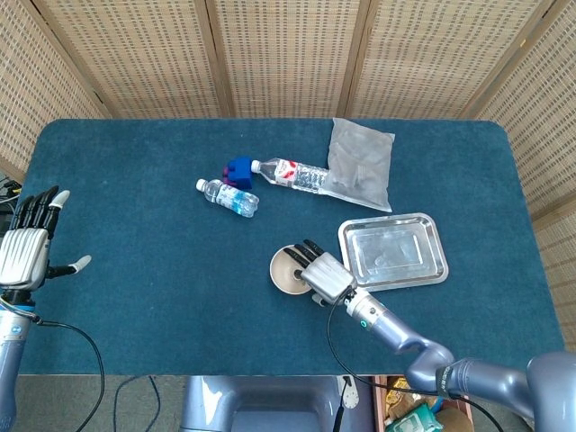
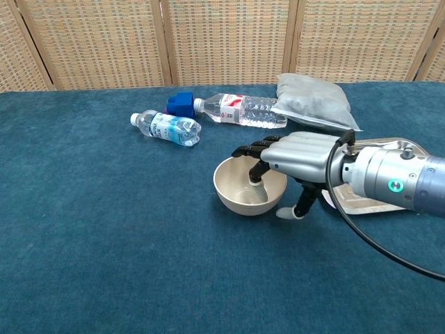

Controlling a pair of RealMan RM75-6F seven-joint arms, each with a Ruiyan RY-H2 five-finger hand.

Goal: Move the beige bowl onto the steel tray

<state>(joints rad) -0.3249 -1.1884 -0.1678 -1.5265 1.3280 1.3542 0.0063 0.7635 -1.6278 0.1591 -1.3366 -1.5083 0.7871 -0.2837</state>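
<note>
Reaching over beige bowl (image 2: 248,185) with my right hand (image 2: 295,158): fingers dipped inside bowl past right rim, thumb down outside wall, grip on rim not yet confirmed closed. Bowl upright on blue table (image 1: 135,270), directly under hand. Steel tray (image 1: 393,251) just beside bowl, on its right; carry runs rightward. Left hand (image 1: 27,249) open, holding nothing, well apart at table's left edge.

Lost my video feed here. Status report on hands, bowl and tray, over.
Right hand over beige bowl, fingers dipping inside, grasp not confirmed. Left hand open, idle at table edge. Bowl on cloth beside steel tray. Nothing lying between them.
</note>
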